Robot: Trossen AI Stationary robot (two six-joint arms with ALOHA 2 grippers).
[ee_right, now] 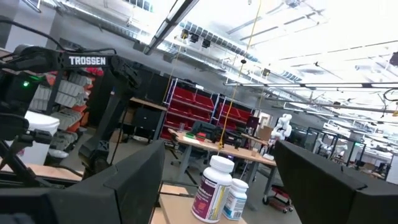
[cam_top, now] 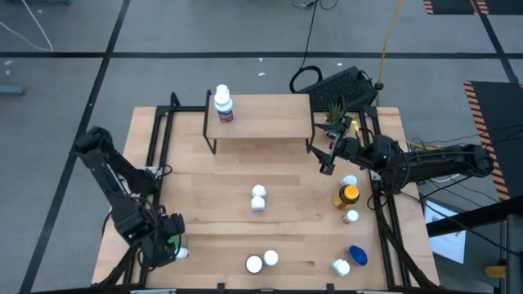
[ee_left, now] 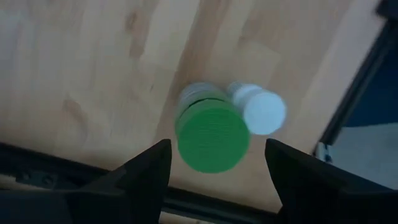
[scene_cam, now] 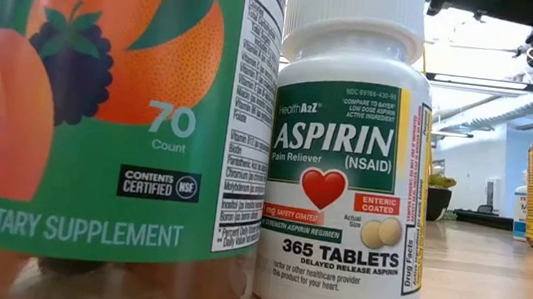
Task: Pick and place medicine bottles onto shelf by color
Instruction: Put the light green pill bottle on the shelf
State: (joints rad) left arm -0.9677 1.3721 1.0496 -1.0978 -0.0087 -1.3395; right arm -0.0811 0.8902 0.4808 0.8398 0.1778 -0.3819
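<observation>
My left gripper (cam_top: 169,238) points down at the table's near left corner, open. Its fingers stand on either side of a green-capped bottle (ee_left: 212,135) without touching it. A white-capped bottle (ee_left: 261,112) stands right beside the green one. The shelf (cam_top: 270,122) stands on its black legs at the far middle. It carries a pink-labelled bottle (ee_right: 212,186) and a white one (ee_right: 235,198) near its left end (cam_top: 222,103). My right gripper (cam_top: 328,160) hangs open in the air to the right of the shelf, holding nothing.
Loose bottles stand on the table. Two white ones (cam_top: 258,198) are mid-table and two white caps (cam_top: 261,262) sit at the near edge. An amber one (cam_top: 347,195), a blue cap (cam_top: 357,255) and small white ones (cam_top: 341,266) are at the right. A potted plant (cam_top: 335,111) stands far right. Black rails (cam_top: 155,139) line both sides.
</observation>
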